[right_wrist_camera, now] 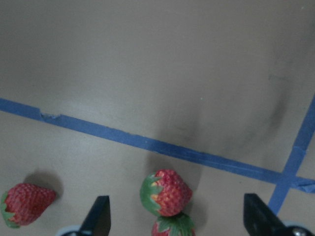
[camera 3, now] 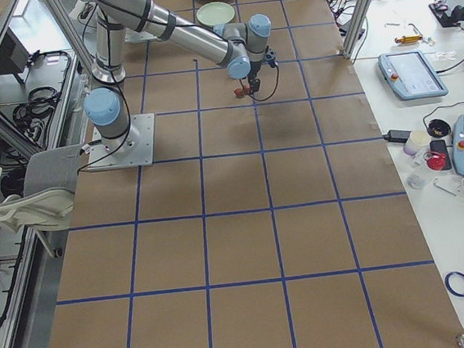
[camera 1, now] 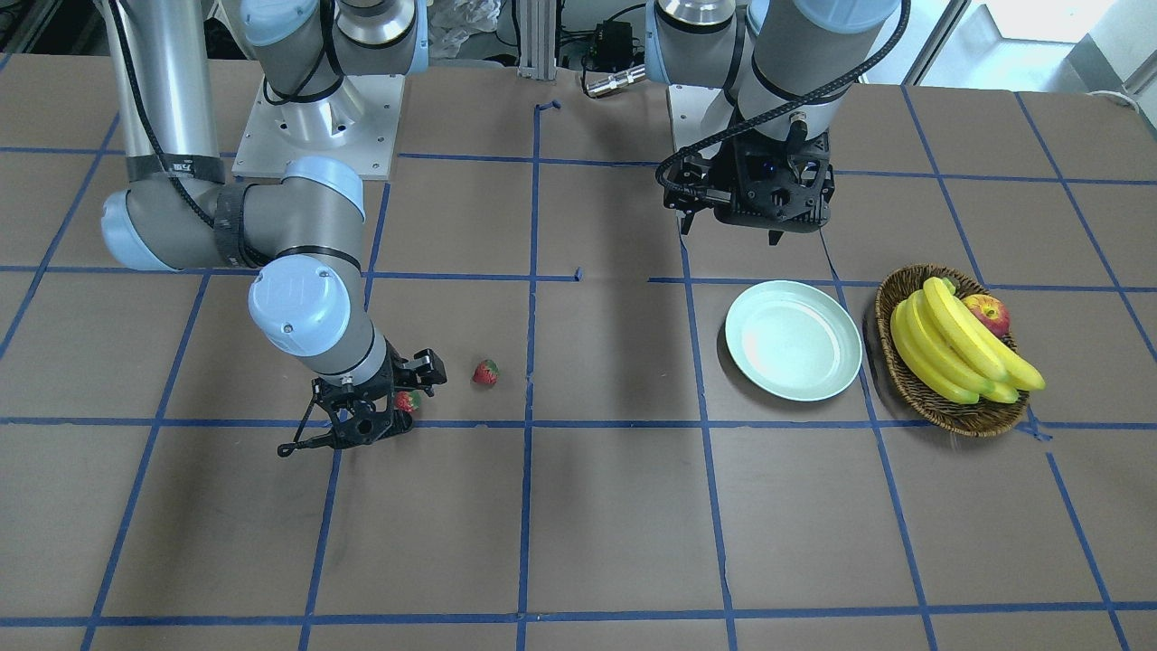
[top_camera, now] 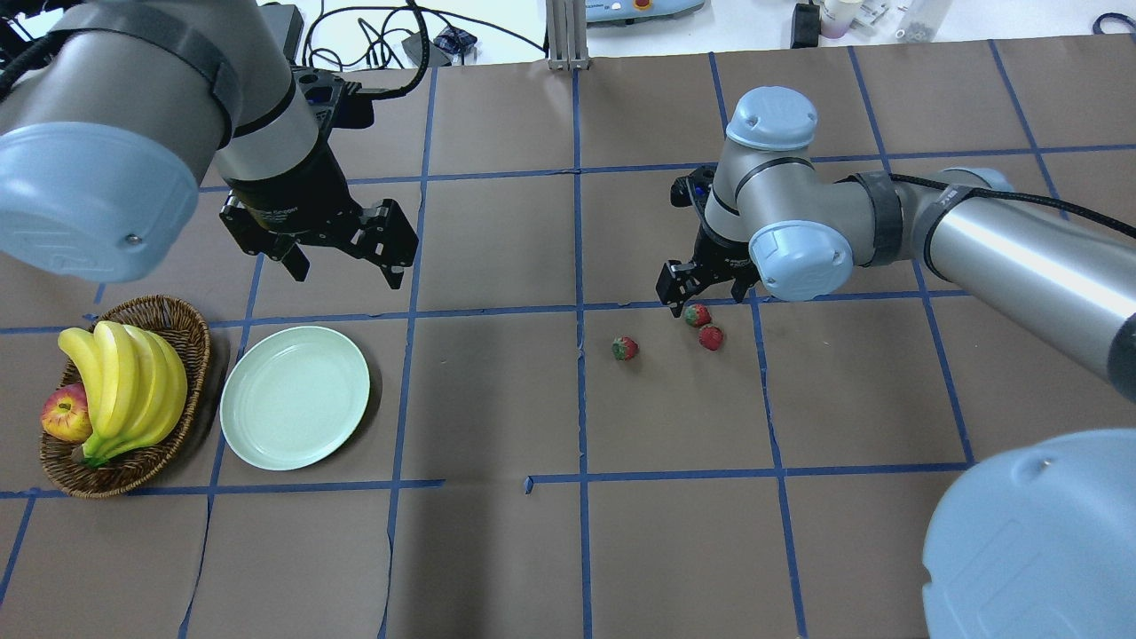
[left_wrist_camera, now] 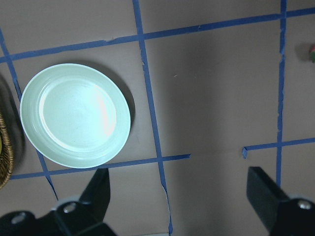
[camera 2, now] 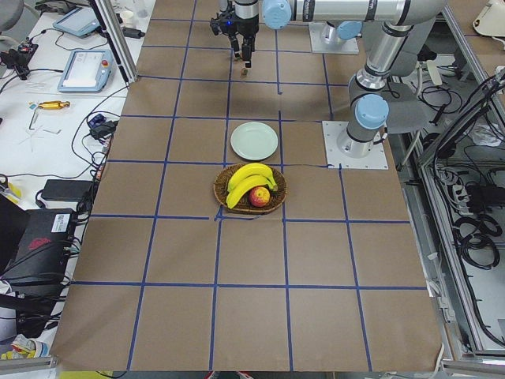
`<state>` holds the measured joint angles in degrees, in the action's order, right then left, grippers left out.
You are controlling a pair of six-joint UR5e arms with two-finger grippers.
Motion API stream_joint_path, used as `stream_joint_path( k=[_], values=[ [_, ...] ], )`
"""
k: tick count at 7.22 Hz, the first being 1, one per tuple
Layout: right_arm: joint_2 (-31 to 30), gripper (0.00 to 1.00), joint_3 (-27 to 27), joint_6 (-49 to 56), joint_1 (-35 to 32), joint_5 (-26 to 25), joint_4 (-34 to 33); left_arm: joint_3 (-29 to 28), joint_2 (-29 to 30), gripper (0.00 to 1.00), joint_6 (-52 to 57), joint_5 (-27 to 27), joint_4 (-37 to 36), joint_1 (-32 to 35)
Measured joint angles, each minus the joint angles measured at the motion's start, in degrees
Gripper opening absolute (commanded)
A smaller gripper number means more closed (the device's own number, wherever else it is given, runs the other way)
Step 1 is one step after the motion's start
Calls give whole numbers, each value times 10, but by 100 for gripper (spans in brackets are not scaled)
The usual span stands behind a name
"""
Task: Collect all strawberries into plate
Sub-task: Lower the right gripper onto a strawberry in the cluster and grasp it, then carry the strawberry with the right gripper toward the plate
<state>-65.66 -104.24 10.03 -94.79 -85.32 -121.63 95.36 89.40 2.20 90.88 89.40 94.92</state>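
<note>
In the overhead view the plate (top_camera: 295, 397) sits in the lower left of the frame. It is pale green and has nothing on it. Just to its left, close but not touching, is a brown basket (top_camera: 191, 330) with yellow bananas (top_camera: 124, 382) and a red apple (top_camera: 64, 415) inside. The strawberries (top_camera: 698, 314) are well apart from the plate, a bit right of the middle of the frame. All three lie on the brown table (top_camera: 568, 550), which has blue tape lines (top_camera: 577, 399) across it. Two lie close together, and the lone strawberry (top_camera: 624, 348) lies a little to their left. The right gripper (right_wrist_camera: 176, 198) is down low over the pair with its fingers (right_wrist_camera: 98, 216) wide open and gripping nothing. In its own camera the middle strawberry (right_wrist_camera: 166, 192) lies between the two black fingers and touches neither. Another strawberry (right_wrist_camera: 173, 227) sits right against it at the bottom edge of the frame. The lone one shows in the lower left corner, outside the left-hand finger. The left gripper (top_camera: 346, 266) hangs in the air in the upper left of the overhead view, higher in the frame than the plate. Its fingers are spread wide too — nothing is in them. In its own camera the plate fills the left side of the frame, and one small strawberry shows at the right edge, too blurry to make out well.
</note>
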Motion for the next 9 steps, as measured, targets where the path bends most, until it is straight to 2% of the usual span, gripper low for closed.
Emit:
stream_joint_path(
  k=[3,4,5,6,7,8,9],
  values=[
    [11,89,0,0,0,0,-2,10,2,100,0,0,0,0],
    [13,75,0,0,0,2,-1,16,2,100,0,1,0,1],
    [14,53,0,0,0,5,-1,19,2,100,0,1,0,1],
    [17,40,0,0,0,6,-1,20,2,100,1,1,0,1],
    [19,7,0,0,0,7,-2,20,2,100,1,1,0,0],
    [20,0,0,1,0,7,-2,20,2,100,1,1,0,0],
    [20,0,1,2,0,6,-3,19,1,100,2,1,-1,0]
  ],
)
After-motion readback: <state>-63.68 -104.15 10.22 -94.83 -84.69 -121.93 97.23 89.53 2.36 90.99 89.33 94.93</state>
